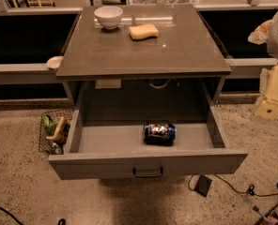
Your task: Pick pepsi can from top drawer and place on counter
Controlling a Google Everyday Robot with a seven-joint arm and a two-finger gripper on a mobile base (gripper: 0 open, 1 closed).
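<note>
The pepsi can (159, 133) lies on its side in the open top drawer (148, 165), right of centre and near the drawer's front. It is dark blue with red and white markings. The drawer is pulled fully out, its dark handle (148, 173) at the centre of the front panel. The counter (176, 50) is the grey-brown tabletop above the drawer. My gripper (262, 32) is at the right edge of the view, level with the counter's right side, well above and to the right of the can and apart from it.
A white bowl (108, 17) and a yellow sponge (143, 31) sit at the back of the counter. A wire basket with items (54, 131) stands on the floor left of the drawer. Cables (233, 187) lie on the floor at the right.
</note>
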